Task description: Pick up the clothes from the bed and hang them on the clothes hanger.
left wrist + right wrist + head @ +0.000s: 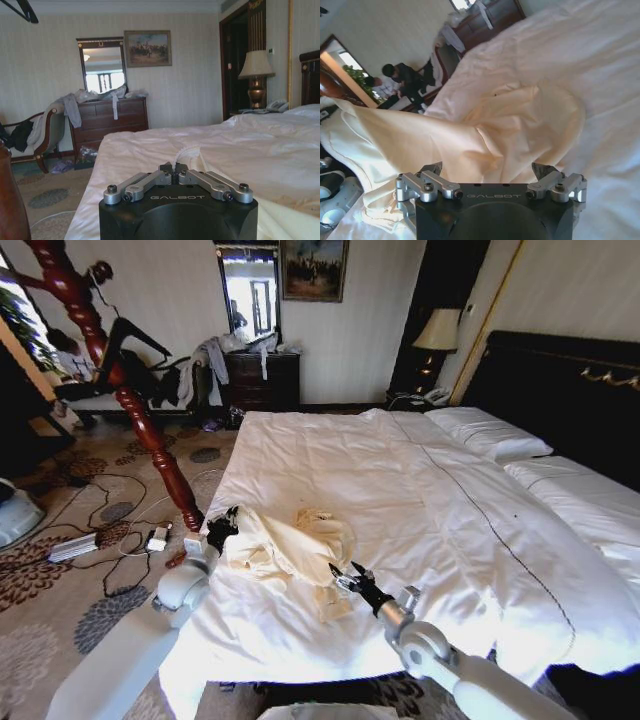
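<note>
Around: red-brown coat stand [150, 430] rises just beside the bed's [430, 510] left edge; cables [110, 540] lie on the carpet | Shirt: cream shirt [290, 545] lies crumpled near the bed's foot edge | Left pincer [222, 528]: closed on the shirt's left edge | Right pincer [342, 580]: open, at the shirt's right side.

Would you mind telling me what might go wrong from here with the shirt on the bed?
1. The left gripper seems shut on the shirt edge; the thin fabric may slip out when lifted.
2. The right gripper is open beside crumpled folds and could pinch the white duvet too.
3. The coat stand stands near the left arm.
</note>
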Tool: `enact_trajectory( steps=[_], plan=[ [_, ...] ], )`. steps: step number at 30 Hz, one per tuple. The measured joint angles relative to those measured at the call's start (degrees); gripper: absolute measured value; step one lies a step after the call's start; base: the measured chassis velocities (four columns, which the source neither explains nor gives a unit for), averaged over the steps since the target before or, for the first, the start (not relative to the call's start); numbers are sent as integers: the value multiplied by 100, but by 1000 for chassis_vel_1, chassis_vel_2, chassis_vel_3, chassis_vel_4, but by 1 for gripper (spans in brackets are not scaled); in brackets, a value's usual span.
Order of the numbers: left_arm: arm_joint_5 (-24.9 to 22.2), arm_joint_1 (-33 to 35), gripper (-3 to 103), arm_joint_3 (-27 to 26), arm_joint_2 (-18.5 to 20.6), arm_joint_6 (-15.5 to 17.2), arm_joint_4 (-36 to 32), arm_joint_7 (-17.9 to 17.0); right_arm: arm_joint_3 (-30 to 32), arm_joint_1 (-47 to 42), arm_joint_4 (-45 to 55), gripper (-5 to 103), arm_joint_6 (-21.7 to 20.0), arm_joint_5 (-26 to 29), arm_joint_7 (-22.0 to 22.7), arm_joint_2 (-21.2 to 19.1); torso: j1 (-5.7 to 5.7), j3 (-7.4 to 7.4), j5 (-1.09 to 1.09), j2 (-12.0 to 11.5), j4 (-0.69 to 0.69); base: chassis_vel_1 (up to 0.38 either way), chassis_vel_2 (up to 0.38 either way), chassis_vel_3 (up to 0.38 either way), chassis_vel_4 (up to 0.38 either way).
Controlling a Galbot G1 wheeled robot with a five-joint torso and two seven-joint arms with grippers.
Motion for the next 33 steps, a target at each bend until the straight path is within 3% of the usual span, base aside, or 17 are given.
enact_trajectory(
  steps=[5, 10, 13, 15, 16, 19, 23, 25, 27, 30, 31, 33],
  plan=[
    [-21, -11, 1, 10, -21, 21, -63, -24, -9, -8, -140, 101, -101, -118, 101, 138, 0, 0, 1, 0, 0, 0, 0, 0, 0],
    [-29, 14, 1, 37, -42, 30, -129, -43, -42, 10, -326, 93, -106, -195, 73, 318, 0, 0, 1, 0, 0, 0, 0, 0, 0],
    [-30, 20, 1, 53, -24, 33, -153, -50, -114, 111, -508, 78, -58, -226, 8, 445, 0, 0, 2, 0, 1, 0, 0, 0, 0],
    [-32, 19, 1, 53, -17, 34, -156, -52, -121, 123, -535, 78, -45, -227, -8, 464, 0, 0, 2, 0, 1, 0, 0, 0, 0],
    [-35, 12, 1, 53, -6, 36, -156, -58, -124, 123, -558, 67, -18, -226, -31, 474, 0, 0, 2, 0, 0, 0, 0, 0, 0],
    [-38, -11, 1, 54, -4, 38, -153, -64, -121, 75, -559, 61, 56, -223, -116, 464, 0, 0, 2, 0, 0, 0, 0, 0, 0],
    [-48, -84, 1, 81, -38, 39, -106, -85, -90, -41, -525, 39, 292, -235, -445, 429, 0, 0, 2, 0, 0, 0, 0, 0, 0],
    [-51, -109, 1, 98, -44, 39, -93, -91, -88, -63, -522, 39, 344, -233, -496, 428, 0, 0, 2, 0, 0, 0, 0, 0, 0],
    [-60, -151, 1, 129, -49, 40, -72, -97, -85, -89, -516, 29, 392, -226, -552, 429, 0, 0, 2, 0, 0, 0, 0, 0, 0],
    [-83, -221, 1, 173, -55, 42, -40, -113, -73, -127, -502, 24, 422, -225, -595, 428, 0, 0, 2, 0, 0, 0, 0, 0, 0],
    [-101, -277, 1, 207, -61, 44, -16, -125, -53, -165, -494, 13, 431, -226, -616, 421, 0, 0, 2, 0, 0, 0, 0, 0, 0],
    [-134, -341, 1, 244, -66, 50, 7, -144, -22, -209, -492, 8, 447, -248, -647, 402, 0, 0, 2, 0, -1, 0, 0, 0, 0]
  ],
)
